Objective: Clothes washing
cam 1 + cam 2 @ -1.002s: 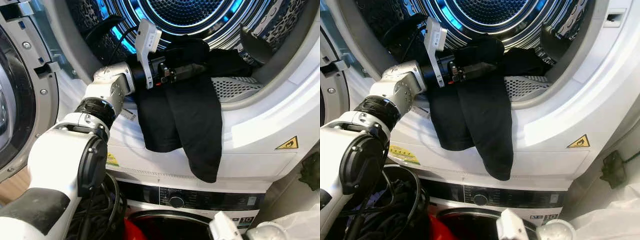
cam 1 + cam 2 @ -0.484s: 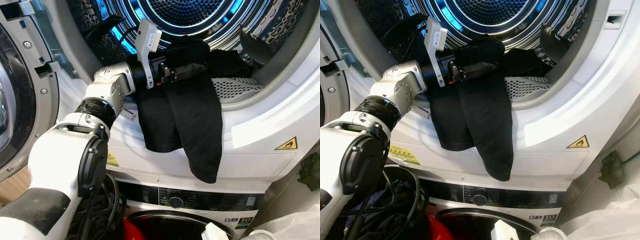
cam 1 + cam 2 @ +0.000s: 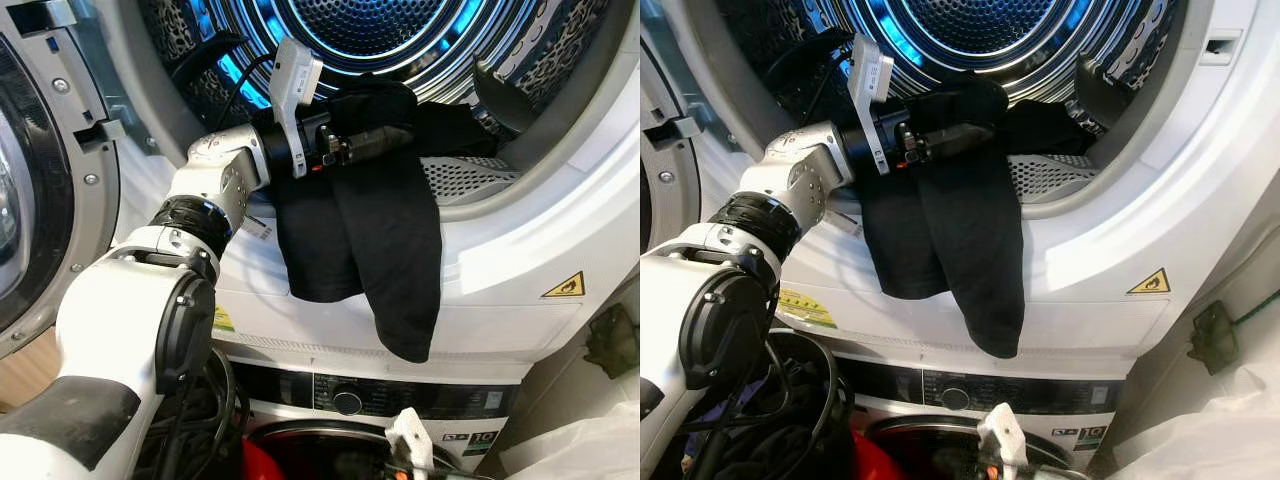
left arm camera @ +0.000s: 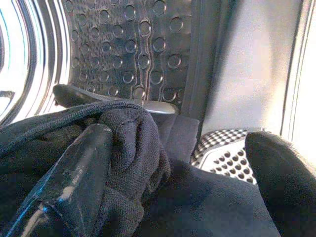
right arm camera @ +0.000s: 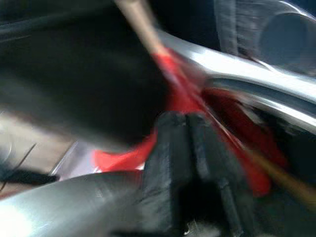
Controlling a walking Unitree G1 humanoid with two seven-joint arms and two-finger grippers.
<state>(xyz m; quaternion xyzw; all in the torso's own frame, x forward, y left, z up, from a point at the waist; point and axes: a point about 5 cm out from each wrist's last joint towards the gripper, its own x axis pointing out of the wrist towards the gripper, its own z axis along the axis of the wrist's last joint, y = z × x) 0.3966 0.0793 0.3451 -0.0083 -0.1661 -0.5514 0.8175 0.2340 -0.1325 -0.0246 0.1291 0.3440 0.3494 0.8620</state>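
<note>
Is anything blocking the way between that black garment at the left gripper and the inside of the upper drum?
Nothing visible blocks it. The left gripper is open at the black garment at the drum mouth; the open drum lies straight beyond. Much of the garment hangs outside over the door rim.

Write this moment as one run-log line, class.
left end effector: at upper drum mouth, open at black garment | garment: draped over door rim | right end effector: low, by red laundry, shut

A home laundry corner — a white dryer (image 3: 500,300) with a blue-lit perforated drum (image 3: 380,25) is stacked on a washing machine (image 3: 420,400) with a control dial (image 3: 347,402), and black clothes (image 3: 385,240) hang over the opening — door (image 3: 30,200) swung aside
</note>
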